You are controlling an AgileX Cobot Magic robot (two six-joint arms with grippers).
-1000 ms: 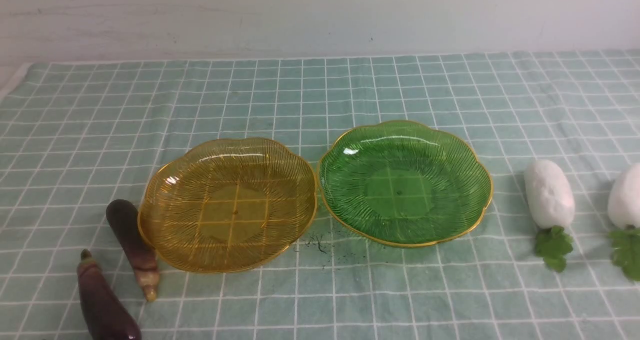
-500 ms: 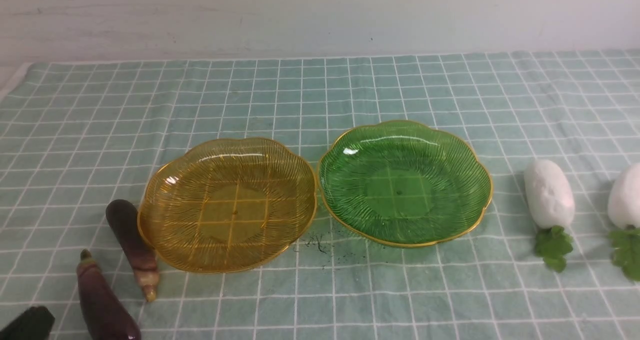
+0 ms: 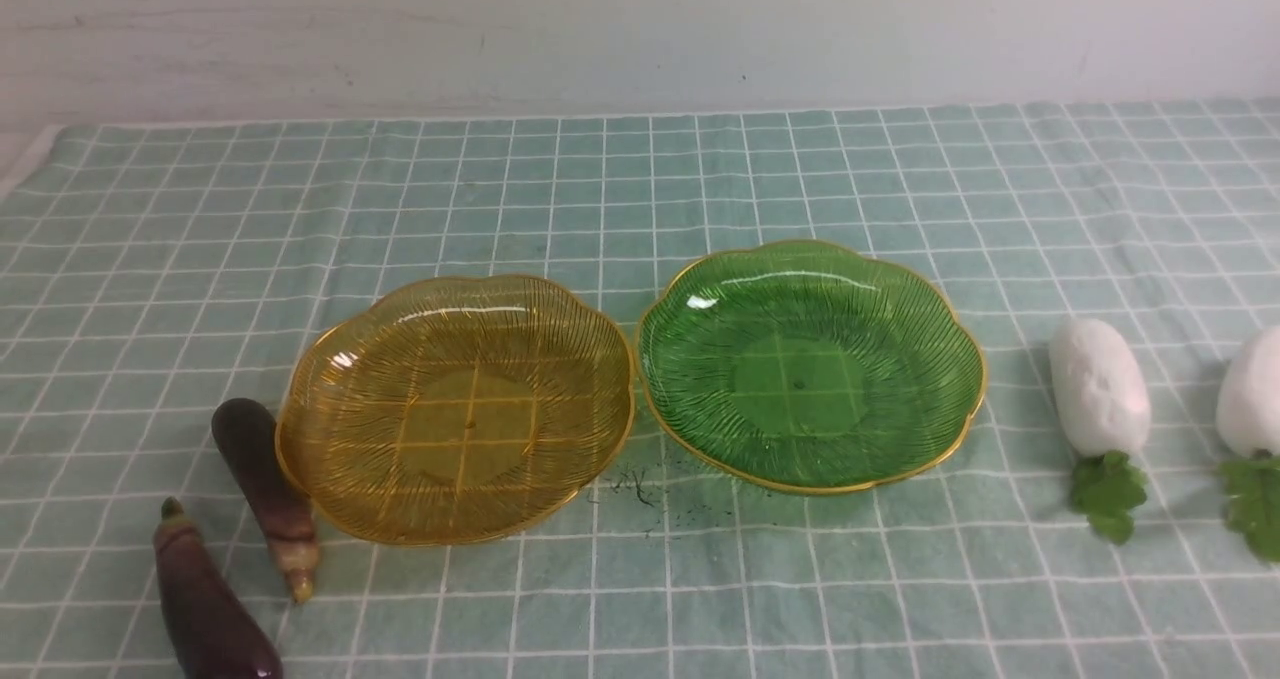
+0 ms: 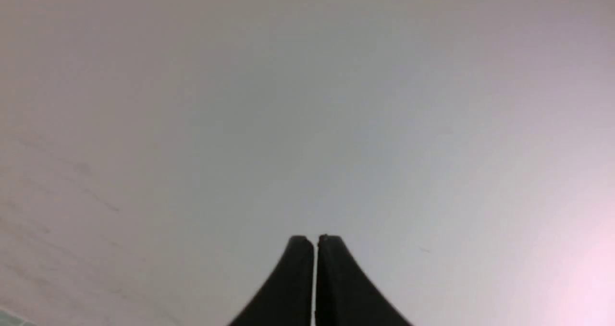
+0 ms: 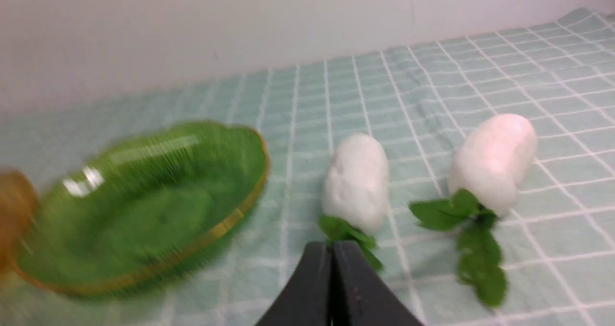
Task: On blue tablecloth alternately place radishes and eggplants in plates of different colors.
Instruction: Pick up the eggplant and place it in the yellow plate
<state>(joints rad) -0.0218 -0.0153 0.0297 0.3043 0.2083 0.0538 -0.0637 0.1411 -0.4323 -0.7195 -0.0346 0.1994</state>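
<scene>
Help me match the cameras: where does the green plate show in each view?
Front view: green plate right of centre, between amber plate and inner radish.
Left wrist view: not in it.
Right wrist view: green plate blurred, beside that radish.
Shared landmark: the inner radish.

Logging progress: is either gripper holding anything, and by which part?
Nothing is held: the black left gripper and black right gripper are both shut and empty.

amber plate [image 3: 455, 409] sits on the blue tablecloth [image 3: 640, 179]; green plate [image 3: 810, 364] just right of it, two eggplants [image 3: 265, 494] left, two radishes [image 3: 1097, 386] far right.
</scene>
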